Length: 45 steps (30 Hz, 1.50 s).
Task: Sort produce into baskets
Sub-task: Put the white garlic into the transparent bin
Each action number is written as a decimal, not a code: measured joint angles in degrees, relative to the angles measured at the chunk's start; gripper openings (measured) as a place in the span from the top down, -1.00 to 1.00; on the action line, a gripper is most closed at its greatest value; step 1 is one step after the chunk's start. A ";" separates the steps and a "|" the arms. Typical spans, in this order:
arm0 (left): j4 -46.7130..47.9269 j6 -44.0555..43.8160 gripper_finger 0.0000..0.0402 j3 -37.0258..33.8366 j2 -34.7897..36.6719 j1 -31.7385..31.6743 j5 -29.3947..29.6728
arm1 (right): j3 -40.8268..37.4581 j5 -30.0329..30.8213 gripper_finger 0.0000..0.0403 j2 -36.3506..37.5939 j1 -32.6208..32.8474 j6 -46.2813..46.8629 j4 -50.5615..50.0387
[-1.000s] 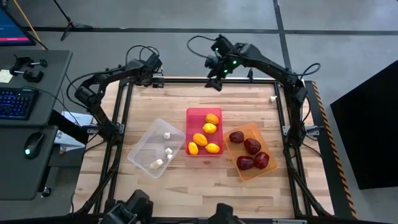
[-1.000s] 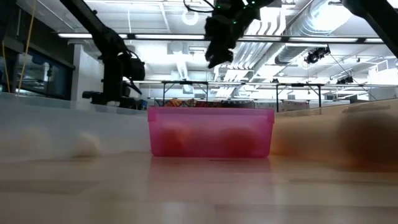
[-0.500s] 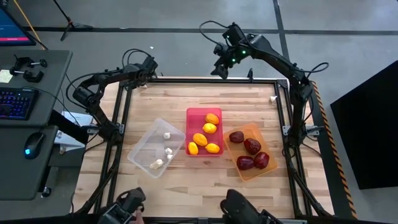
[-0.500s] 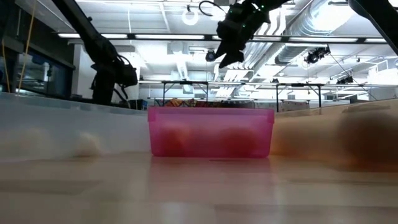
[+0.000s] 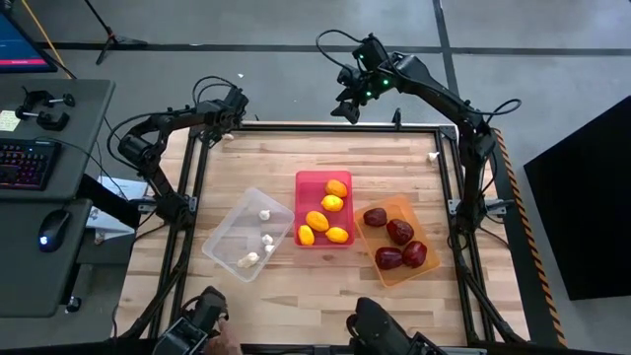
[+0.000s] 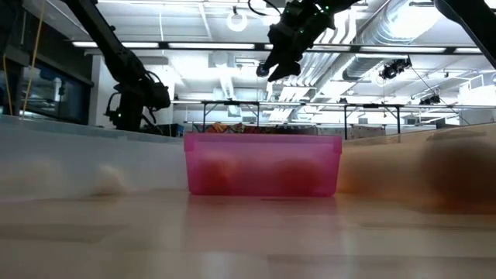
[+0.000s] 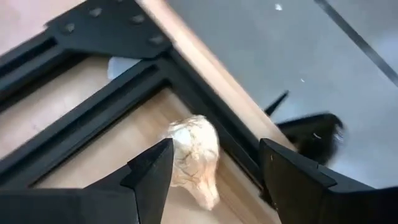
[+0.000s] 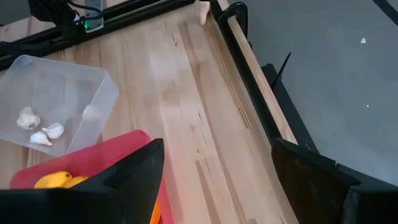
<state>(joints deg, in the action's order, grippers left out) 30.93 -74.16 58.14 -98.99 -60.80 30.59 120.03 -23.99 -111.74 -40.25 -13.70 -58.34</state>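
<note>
At the far left corner of the wooden table [image 5: 296, 158], the left gripper [image 5: 219, 131] is being held low over a whitish garlic bulb [image 7: 194, 155]. The fingers are being kept partly open, one on each side of the bulb, and no contact with it can be confirmed. The bulb is lying on the wood just inside the black frame rail [image 7: 205, 106], which is standing close behind it and is narrowing the room around it.

The right gripper [image 5: 347, 103] is being held high above the far edge of the table, near the middle. Its fingers are being kept wide apart, and nothing is being held between them.

Three bins are being shown side by side at the centre of the table. Four garlic bulbs are being held in the clear bin [image 5: 225, 237], on the left. Five yellow-orange fruits [image 5: 323, 222] are being held in the red-pink bin [image 5: 308, 179], in the middle. Four dark red fruits [image 5: 398, 242] are being held in the orange bin [image 5: 406, 205], on the right.

Another small whitish item [image 5: 433, 156] is lying by the right frame rail, well apart from the bins. A desk with a keyboard [image 5: 22, 163] and a mouse [image 5: 49, 232] is standing beside the table on the left.
</note>
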 joint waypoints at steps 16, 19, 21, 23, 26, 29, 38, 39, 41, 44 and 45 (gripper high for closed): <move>8.10 -2.26 0.02 5.70 -7.87 1.22 -1.91 | 0.00 0.20 -0.42 0.00 0.66 3.33 1.27; 8.27 -1.88 0.02 5.65 -7.95 1.87 -2.18 | 0.00 1.07 -0.42 0.00 0.66 3.30 1.26; 8.12 -0.34 0.02 5.65 -7.68 1.84 -1.99 | 0.00 1.07 -0.42 0.00 0.66 3.29 1.27; 8.17 1.82 0.02 5.65 -7.54 1.80 -1.96 | 0.00 1.07 -0.42 0.00 0.66 3.22 1.26; 8.38 2.83 0.02 5.65 -7.51 2.14 -4.10 | 0.00 1.05 -0.42 0.00 0.66 3.19 1.52; 8.36 2.22 0.02 5.65 -7.46 3.18 -5.09 | 0.00 1.05 -0.42 0.00 0.66 3.19 2.01; 8.96 7.80 0.02 5.65 -2.69 3.66 -0.89 | 0.00 1.36 -0.42 0.00 0.66 2.84 2.07; 8.93 8.35 0.02 5.65 -2.19 3.82 -0.83 | 0.00 1.46 -0.42 0.00 0.66 2.71 2.07; 8.56 9.37 0.02 5.65 -1.86 4.46 -0.89 | 0.00 1.49 -0.42 0.00 0.66 2.71 2.08; 7.77 11.28 0.02 5.42 -1.88 5.48 -1.00 | 0.00 1.51 -0.42 0.00 0.66 2.71 2.11; 7.27 11.32 0.02 5.19 -2.00 5.79 -1.05 | 0.00 1.52 -0.42 0.00 0.66 2.71 2.12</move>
<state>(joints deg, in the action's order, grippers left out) 38.20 -62.84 63.33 -100.98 -55.02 29.54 120.03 -22.47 -111.74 -39.59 -10.98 -56.22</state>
